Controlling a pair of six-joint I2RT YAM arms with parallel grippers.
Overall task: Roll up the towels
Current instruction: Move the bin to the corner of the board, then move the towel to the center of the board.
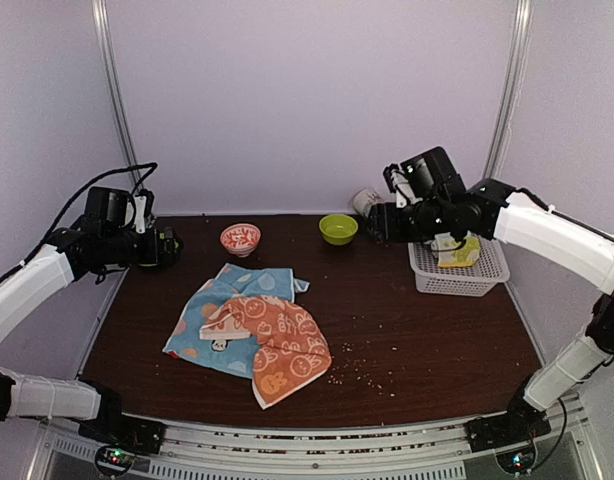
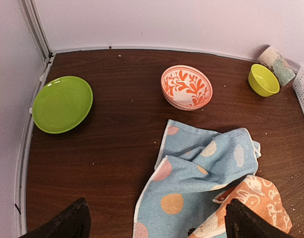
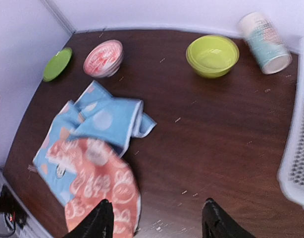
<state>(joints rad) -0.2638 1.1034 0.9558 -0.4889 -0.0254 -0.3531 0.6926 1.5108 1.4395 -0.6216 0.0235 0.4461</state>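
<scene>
The orange towel with white bunny faces (image 1: pixel 282 348) lies crumpled on top of the light blue dotted towel (image 1: pixel 227 300) at the table's centre-left. Both lie loose and unrolled. They also show in the left wrist view, blue (image 2: pixel 201 178) and orange (image 2: pixel 256 203), and in the right wrist view, blue (image 3: pixel 100 119) and orange (image 3: pixel 100 183). My left gripper (image 1: pixel 169 246) is open and empty, held above the table to the left of the towels (image 2: pixel 157 224). My right gripper (image 1: pixel 375 224) is open and empty, high at the back right (image 3: pixel 157 219).
A pink patterned bowl (image 1: pixel 240 238), a lime bowl (image 1: pixel 338 228) and a pale blue-white roll (image 1: pixel 364 202) stand along the back. A white basket (image 1: pixel 487 282) at the right holds a yellow-green roll (image 1: pixel 457 252). A green plate (image 2: pixel 62 103) lies at the back left. Crumbs dot the front of the table.
</scene>
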